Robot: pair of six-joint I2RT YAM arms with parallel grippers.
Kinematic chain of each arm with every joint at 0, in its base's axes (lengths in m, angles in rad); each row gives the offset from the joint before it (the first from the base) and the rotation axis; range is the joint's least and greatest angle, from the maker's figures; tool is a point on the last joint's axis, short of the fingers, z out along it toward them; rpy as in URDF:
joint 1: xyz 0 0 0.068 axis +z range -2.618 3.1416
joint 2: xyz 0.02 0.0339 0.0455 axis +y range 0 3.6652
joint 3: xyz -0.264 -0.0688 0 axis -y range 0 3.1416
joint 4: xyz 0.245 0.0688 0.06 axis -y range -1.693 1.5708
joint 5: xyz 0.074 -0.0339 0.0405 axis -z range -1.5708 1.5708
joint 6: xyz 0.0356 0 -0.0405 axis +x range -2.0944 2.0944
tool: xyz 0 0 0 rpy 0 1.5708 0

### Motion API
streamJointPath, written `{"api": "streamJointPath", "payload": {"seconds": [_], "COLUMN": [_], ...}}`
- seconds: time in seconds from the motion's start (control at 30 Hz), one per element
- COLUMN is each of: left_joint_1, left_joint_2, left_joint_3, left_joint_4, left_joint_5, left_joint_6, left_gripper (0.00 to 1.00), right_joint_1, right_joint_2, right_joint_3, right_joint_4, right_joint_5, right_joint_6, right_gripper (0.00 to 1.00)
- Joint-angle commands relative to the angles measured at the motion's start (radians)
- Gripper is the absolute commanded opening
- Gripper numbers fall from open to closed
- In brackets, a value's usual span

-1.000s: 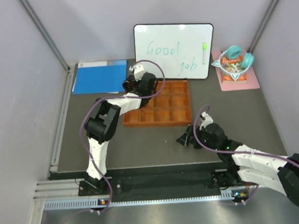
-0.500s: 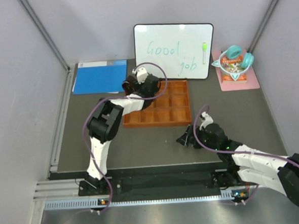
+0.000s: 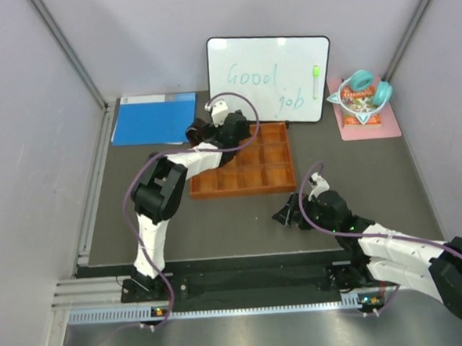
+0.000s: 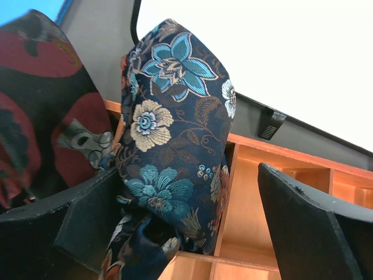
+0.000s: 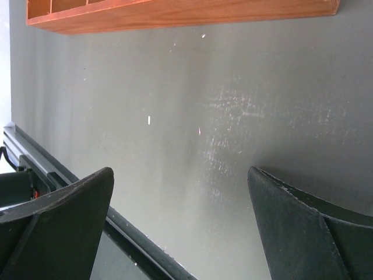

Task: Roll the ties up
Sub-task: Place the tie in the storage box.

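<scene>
Dark tabletop (image 5: pixel 233 116) under the wide right claw (image 5: pixel 179 175) — left claw (image 4: pixel 189 175) wide around the floral tie (image 4: pixel 175 116).

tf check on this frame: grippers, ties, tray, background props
1. The left gripper is open around the navy floral tie. True.
2. The right gripper holds a tie. False: it is open and empty above the dark mat.
3. The navy floral tie stands in the orange compartment tray. True.
4. The whiteboard is blank. False: it reads "Good job".
5. The teal headphones lie on the blue folder. False: they sit on the pink pad at the far right.
</scene>
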Motion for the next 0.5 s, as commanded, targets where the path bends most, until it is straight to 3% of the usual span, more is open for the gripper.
{"api": "streamJointPath", "payload": {"seconds": [0.0,0.47], "left_joint_1": [0.009,-0.005], "left_joint_2": [-0.090,-0.236], "left_joint_3": [0.038,0.090], "left_joint_4": [-0.067,-0.162], "left_joint_5": [-0.053,-0.076], "left_joint_6": [0.006,0.044], "left_gripper": [0.99,0.99], "right_joint_1": [0.002,0.004], "right_joint_2": [-0.003,-0.006], "right_joint_3": [-0.028,-0.029], "right_joint_4": [-0.035,-0.034], "right_joint_5": [-0.004,-0.006], "right_joint_6": [-0.022,-0.022], "right_gripper": [0.99,0.99]}}
